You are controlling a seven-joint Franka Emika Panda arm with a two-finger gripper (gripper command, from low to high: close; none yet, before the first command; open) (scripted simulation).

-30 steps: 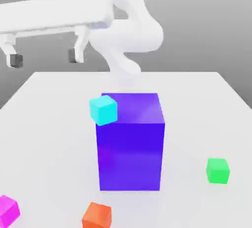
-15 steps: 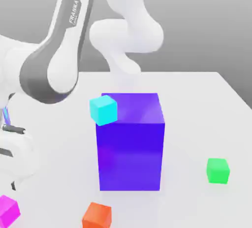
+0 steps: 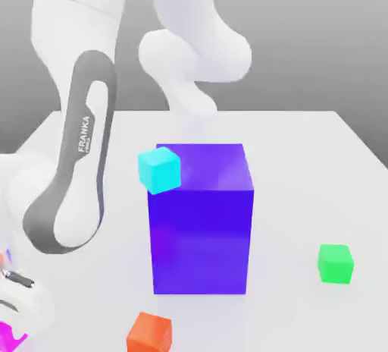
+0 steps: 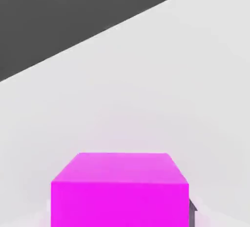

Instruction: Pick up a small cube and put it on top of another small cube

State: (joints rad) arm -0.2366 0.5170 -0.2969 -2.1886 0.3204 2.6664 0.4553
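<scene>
The small cube [image 4: 119, 189] is bright magenta and sits on the white table, close up in the hand view. In the exterior view only a sliver of this small cube [image 3: 4, 337] shows at the bottom left corner, under the white hand. My gripper [image 3: 10, 332] is lowered over it and shut on it. A dark fingertip [image 4: 192, 212] rests against one side of the cube; the other finger is hidden. The cube still rests on the table.
A big blue-purple block [image 3: 201, 229] stands mid-table, with a cyan cube [image 3: 159, 169] at its upper left corner. An orange-red cube [image 3: 150, 333] lies near the front edge and a green cube [image 3: 335, 262] on the exterior view's right. The arm's links arch over the table's left side.
The arm swung from high at the back down to the exterior view's lower left corner. The hand dropped over the magenta cube and the jaws closed on it.
</scene>
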